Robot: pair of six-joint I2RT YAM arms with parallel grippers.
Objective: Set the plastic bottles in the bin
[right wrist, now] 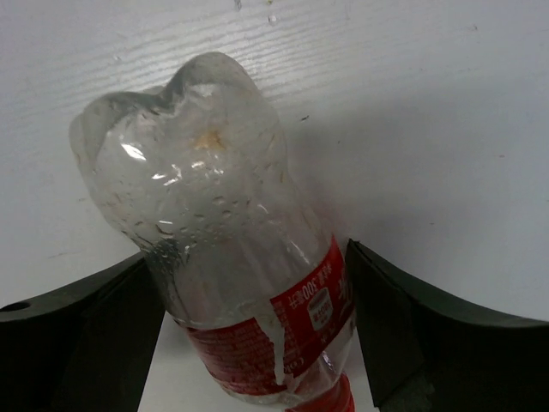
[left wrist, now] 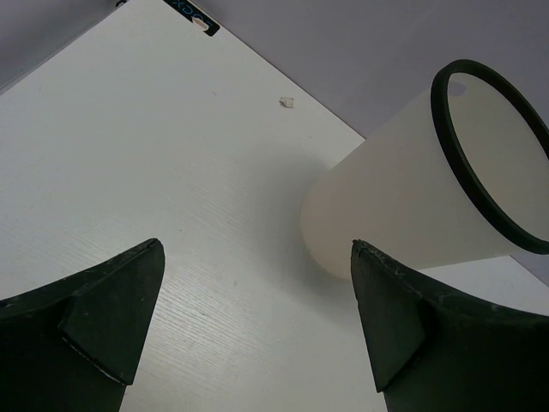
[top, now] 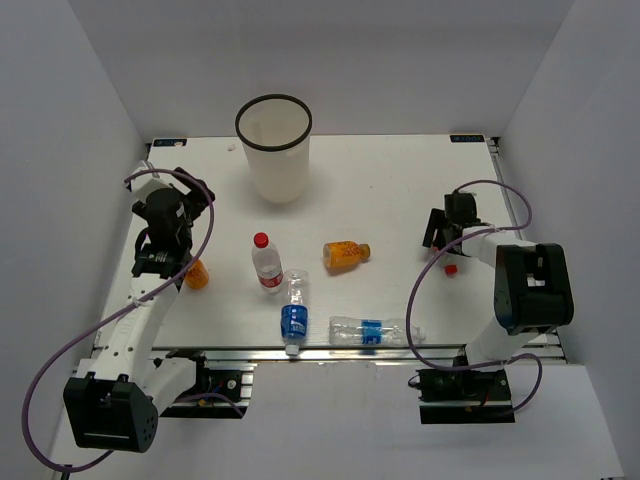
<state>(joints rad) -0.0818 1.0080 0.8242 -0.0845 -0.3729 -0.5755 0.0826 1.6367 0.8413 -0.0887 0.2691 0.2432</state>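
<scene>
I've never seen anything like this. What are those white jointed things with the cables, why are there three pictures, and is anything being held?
They are two robot arms bolted to a white table, each ending in a two-finger gripper. One picture looks down from above; the others come from cameras on each wrist. On the table stand a white bin and a red-capped bottle; two blue-labelled bottles and two orange bottles lie around. The left gripper is open and empty, facing the bin. The right gripper straddles another red-labelled bottle, not clearly gripping it.
</scene>
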